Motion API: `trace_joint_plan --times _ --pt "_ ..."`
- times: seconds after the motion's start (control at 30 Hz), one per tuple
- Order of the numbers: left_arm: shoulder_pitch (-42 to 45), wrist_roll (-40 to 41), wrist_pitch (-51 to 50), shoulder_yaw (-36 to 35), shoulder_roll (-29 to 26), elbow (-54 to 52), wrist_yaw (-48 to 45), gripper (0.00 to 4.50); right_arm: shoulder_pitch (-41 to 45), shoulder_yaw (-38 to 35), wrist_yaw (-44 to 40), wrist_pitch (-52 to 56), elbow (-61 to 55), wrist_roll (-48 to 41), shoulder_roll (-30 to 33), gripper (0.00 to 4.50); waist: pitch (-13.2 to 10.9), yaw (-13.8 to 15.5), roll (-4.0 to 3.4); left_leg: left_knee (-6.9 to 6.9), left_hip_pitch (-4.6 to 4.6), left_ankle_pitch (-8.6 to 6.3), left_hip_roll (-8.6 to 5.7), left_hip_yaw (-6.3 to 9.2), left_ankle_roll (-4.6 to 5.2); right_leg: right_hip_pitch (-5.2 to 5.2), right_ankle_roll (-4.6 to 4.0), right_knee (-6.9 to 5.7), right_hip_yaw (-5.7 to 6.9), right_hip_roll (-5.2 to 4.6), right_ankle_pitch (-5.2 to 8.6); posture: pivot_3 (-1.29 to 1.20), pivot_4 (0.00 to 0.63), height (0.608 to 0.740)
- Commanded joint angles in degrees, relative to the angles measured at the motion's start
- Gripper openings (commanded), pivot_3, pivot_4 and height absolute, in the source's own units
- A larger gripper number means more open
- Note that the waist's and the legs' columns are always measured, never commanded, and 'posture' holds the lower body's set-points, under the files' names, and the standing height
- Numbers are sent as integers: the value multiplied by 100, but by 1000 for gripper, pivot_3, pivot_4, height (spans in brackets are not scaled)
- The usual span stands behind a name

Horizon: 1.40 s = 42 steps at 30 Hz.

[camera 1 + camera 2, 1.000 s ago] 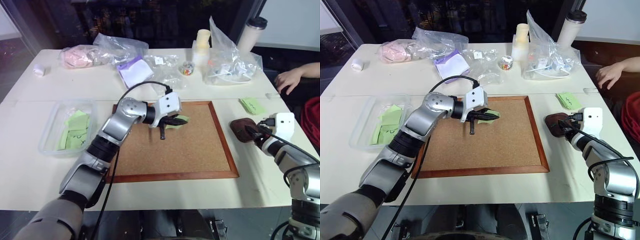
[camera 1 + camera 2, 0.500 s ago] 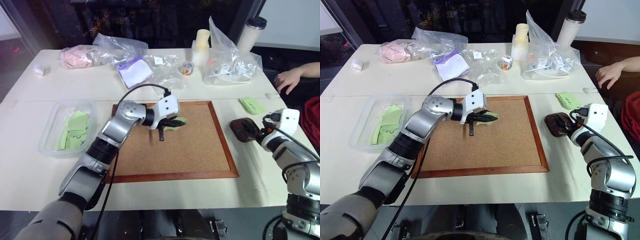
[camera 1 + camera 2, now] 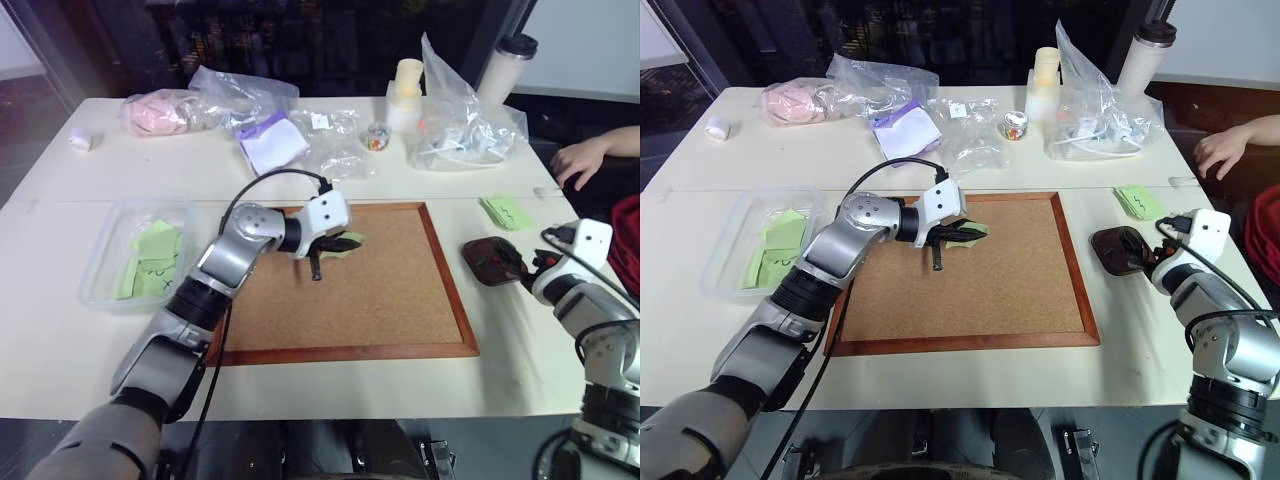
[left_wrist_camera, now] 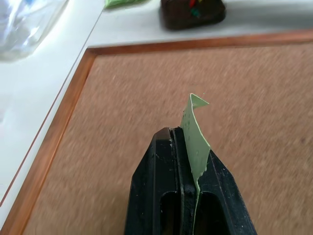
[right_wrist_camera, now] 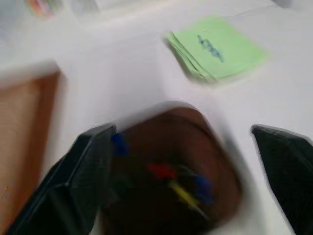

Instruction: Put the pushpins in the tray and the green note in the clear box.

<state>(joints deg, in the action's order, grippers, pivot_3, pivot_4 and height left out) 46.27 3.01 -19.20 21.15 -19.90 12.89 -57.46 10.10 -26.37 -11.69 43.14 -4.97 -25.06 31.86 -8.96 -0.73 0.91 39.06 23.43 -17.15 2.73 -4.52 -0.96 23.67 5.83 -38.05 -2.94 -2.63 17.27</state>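
My left fingers are clamped on the green note, holding it over the far part of the corkboard, with the note's free end curling up past my fingertips. My right fingers stand wide apart on either side of the tray, which sits on the tabletop just right of the corkboard. Inside the tray lie the pushpins, seen as blurred red, yellow and blue shapes. Just beyond the tray lies a pad of green notes. The clear box rests on the left of the tabletop beside the corkboard, with several green notes lying in it.
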Motion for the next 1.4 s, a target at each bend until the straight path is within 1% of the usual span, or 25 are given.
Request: trace_joint_plan --times 0.03,0.13,0.5,0.6,0.87,1.0,1.13,1.33,1.4 --pt "24 22 65 -84 49 -231 24 0 -10 311 -31 -384 -95 386 88 4476 0 -19 0 1 0 0 1 0 0 0 0 -2 0 1 0 0 150 734" --pt "22 19 63 -90 62 -245 25 0 -9 425 -90 -479 -39 483 43 4476 0 -21 -1 2 -3 0 2 0 0 0 0 -6 0 4 0 0 150 734" --pt "35 -18 130 -117 68 -196 111 0 70 390 -156 -411 19 445 10 4476 0 7 -1 3 -2 0 2 -1 0 -1 0 -4 0 2 0 0 150 734" --pt "30 -15 150 -125 81 -195 152 0 176 174 -73 -237 -28 222 -109 4476 0 4 -1 3 -2 0 2 -1 0 -1 0 -4 0 2 0 0 150 734" --pt "33 -12 193 -130 95 -177 211 0 657 -732 203 328 -41 -606 -405 4476 0 6 -1 3 -2 0 2 0 0 -1 0 -5 0 2 0 0 150 734" --pt "37 -15 206 -129 98 -165 225 0 718 -882 303 523 -73 -827 -437 4476 0 7 -1 3 -2 0 2 -1 0 -1 0 -4 0 0 0 0 150 734" --pt "32 -19 212 -124 100 -165 233 0 642 -815 313 576 -96 -849 -397 4476 0 3 -1 3 -2 0 2 -1 0 -1 0 -5 0 1 0 0 150 734" --pt "11 -19 210 -111 91 -190 255 0 226 -34 151 296 20 -132 -104 4476 0 0 -1 3 -2 0 1 -1 0 -1 0 -4 0 0 0 0 150 734" --pt "11 -18 208 -117 82 -200 263 0 151 125 134 227 52 34 -64 4476 0 0 -1 3 -2 0 1 -1 0 -1 0 -4 0 1 0 0 150 734"
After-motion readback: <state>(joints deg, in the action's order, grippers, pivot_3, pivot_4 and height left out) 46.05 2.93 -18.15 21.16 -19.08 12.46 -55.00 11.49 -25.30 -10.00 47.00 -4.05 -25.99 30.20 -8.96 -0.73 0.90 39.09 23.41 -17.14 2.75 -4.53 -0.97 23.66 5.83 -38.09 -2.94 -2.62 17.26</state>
